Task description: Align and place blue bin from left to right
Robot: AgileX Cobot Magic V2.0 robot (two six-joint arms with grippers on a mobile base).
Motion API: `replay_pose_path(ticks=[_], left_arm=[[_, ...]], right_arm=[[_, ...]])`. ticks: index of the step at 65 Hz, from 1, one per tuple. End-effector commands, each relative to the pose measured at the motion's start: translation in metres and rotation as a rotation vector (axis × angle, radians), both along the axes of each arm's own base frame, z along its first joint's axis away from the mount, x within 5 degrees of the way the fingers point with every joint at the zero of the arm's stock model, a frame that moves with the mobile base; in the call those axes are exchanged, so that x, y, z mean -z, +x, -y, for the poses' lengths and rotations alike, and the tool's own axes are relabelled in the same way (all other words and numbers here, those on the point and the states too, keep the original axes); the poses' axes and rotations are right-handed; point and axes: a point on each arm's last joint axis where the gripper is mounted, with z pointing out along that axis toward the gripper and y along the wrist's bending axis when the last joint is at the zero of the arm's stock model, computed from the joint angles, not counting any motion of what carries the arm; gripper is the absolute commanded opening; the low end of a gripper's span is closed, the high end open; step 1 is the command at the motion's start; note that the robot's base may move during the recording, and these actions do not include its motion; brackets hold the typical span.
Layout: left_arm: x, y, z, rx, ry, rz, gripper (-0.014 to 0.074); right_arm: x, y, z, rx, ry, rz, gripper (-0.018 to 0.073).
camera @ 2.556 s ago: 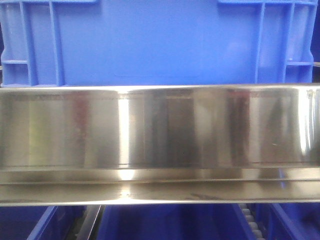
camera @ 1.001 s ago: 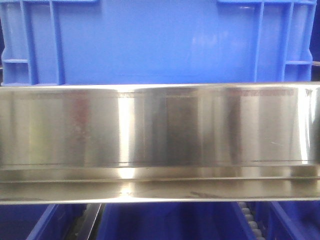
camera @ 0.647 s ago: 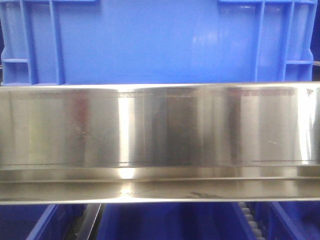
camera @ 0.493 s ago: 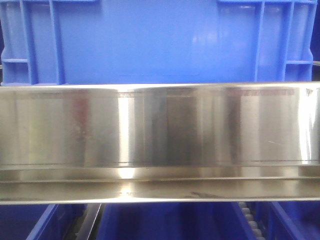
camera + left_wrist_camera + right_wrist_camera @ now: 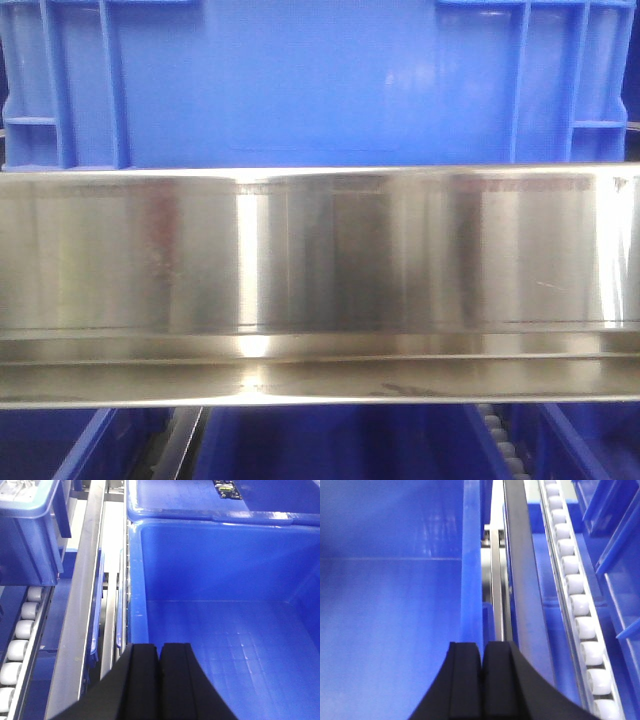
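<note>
Barely anything has shifted: tall medium-blue plastic bin (image 5: 320, 80) sits at twelve o'clock behind shiny steel rail (image 5: 320, 260); left gripper (image 5: 160, 649) and right gripper (image 5: 482, 647) both pinched shut, empty; alignment seemingly unfinished.

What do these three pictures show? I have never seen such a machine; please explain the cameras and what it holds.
This is a two-armed robot. Its front camera looks over a shiny steel rail at the blue bin behind it. Two wrist cameras look down past the black grippers. The left gripper is above the bin's left wall, and the right gripper is above its right wall. Both look shut; whether they pinch the wall is unclear. White rollers run beside the bin.
</note>
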Motion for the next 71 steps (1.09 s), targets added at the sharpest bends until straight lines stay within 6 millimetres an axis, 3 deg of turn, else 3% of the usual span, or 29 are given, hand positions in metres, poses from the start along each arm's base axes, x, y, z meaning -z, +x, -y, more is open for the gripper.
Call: replay_pose_path(ticks=[1, 41, 47, 49, 54, 71], left_arm=[[-0.004, -0.003, 0.001, 0.000, -0.012, 0.014, -0.0111], [-0.004, -0.003, 0.002, 0.004, -0.021, 0.009, -0.0111], [-0.004, -0.003, 0.002, 0.004, -0.021, 0.009, -0.0111], [-0.004, -0.003, 0.002, 0.004, -0.021, 0.009, -0.0111], [-0.004, -0.003, 0.002, 0.004, -0.021, 0.009, -0.0111], [-0.004, -0.003, 0.002, 0.004, -0.021, 0.009, -0.0111]], right_arm=[[-0.003, 0.001, 0.001, 0.008, -0.008, 0.016, -0.0055], [0.004, 0.002, -0.003, -0.001, 0.008, -0.032, -0.0039], [0.004, 0.002, -0.003, -0.002, 0.010, -0.028, 0.0064], [0.004, 0.002, -0.003, -0.002, 0.010, -0.028, 0.0155], [0.004, 0.002, -0.003, -0.002, 0.010, -0.028, 0.0285], [0.009, 0.005, -0.005, -0.002, 0.003, -0.040, 0.0307]])
